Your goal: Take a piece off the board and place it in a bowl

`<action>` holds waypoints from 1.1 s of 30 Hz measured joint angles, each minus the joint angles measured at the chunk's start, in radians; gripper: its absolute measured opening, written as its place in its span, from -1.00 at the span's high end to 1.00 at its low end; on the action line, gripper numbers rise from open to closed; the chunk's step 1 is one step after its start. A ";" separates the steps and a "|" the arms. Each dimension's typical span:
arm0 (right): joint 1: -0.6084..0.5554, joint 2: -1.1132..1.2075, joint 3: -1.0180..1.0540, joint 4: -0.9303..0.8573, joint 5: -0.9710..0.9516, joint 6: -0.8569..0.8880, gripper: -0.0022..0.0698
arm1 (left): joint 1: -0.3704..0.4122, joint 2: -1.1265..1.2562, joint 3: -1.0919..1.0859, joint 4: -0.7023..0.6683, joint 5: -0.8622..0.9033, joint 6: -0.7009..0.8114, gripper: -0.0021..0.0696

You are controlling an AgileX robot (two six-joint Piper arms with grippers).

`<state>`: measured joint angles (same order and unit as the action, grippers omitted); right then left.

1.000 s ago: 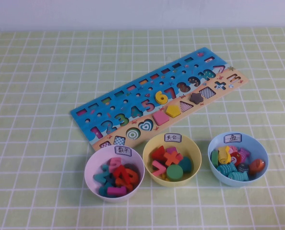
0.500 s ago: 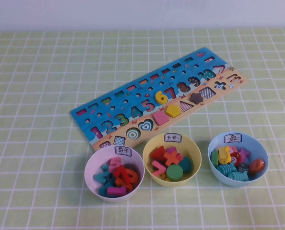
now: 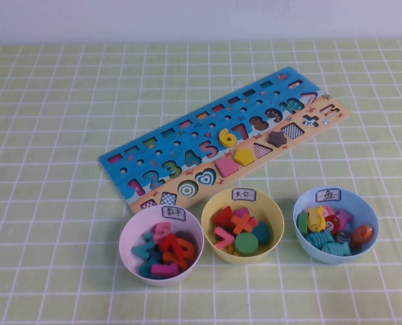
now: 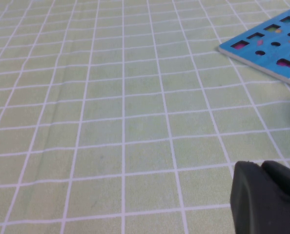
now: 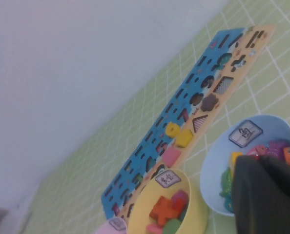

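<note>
The board (image 3: 162, 144) lies slanted across the middle of the table. The yellow pentagon piece (image 3: 244, 156) sits in its slot on the tan strip, between a pink square (image 3: 226, 166) and a striped triangle slot. The yellow bowl (image 3: 242, 258) with a white label stands just in front of it, holding several shapes. Neither arm shows in the high view. My left gripper (image 4: 261, 165) is shut and empty over bare cloth near the board's left corner (image 4: 262, 46). My right gripper (image 5: 258, 160) is shut and empty in front of the light blue bowl (image 5: 213, 165); pentagon (image 5: 184, 138) and yellow bowl (image 5: 196, 209) show beyond.
A pale pink bowl (image 3: 130, 261) of number pieces stands left of the yellow bowl, and a light blue bowl (image 3: 302, 203) of fish pieces stands right of it. A yellow 6 (image 3: 227, 137) sits on the board behind the pentagon. Green checked cloth covers the table.
</note>
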<state>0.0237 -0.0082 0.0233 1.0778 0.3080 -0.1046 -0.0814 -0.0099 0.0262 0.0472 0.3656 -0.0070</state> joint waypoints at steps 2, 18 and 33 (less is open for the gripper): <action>0.000 0.005 -0.040 -0.030 0.046 -0.081 0.99 | 0.000 0.000 0.000 0.000 0.000 0.000 0.96; 0.002 0.904 -0.903 -0.720 0.773 -0.171 0.99 | 0.000 0.000 0.000 0.000 0.000 0.000 0.96; 0.295 1.659 -1.549 -0.913 0.925 -0.232 0.99 | 0.000 0.000 0.000 0.000 0.000 0.000 0.96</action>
<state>0.3182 1.6511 -1.5261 0.1645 1.2326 -0.3363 -0.0814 -0.0099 0.0262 0.0472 0.3656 -0.0070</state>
